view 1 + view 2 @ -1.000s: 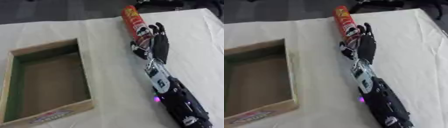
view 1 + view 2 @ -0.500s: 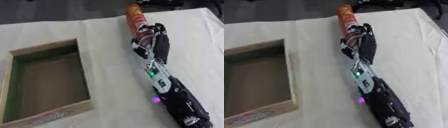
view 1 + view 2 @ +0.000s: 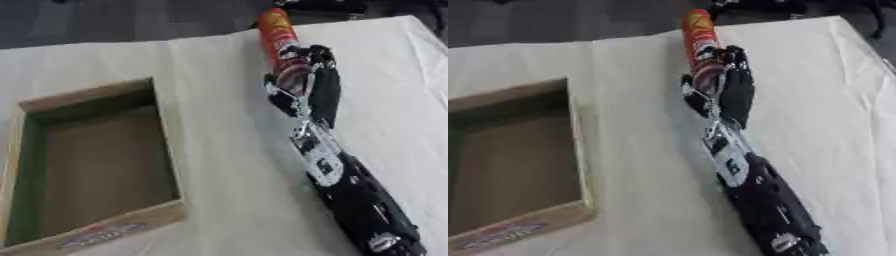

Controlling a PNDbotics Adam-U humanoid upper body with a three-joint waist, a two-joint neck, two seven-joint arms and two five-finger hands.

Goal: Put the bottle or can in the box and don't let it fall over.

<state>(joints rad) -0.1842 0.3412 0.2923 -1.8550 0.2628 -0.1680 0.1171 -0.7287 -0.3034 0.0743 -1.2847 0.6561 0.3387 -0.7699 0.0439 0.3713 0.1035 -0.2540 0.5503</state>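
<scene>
**Right hand wraps the red can**

Left eye view: the right hand (image 3: 308, 85) curls its fingers round the tall red can (image 3: 278, 34) on the white surface (image 3: 219, 80), well right of the wooden box (image 3: 94, 165).

Right eye view: same grasp; the can's far end reaches the surface's far edge.

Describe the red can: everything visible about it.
The red can is a tall, slim tube with an orange-red far end and pale print on its side that cannot be read. It lies on its side on the white-covered table near the far edge, to the right of the wooden box and well apart from it. In these views it lies at a slant, top end towards the robot. The right hand has its fingers curled round the can's upper part.
</scene>
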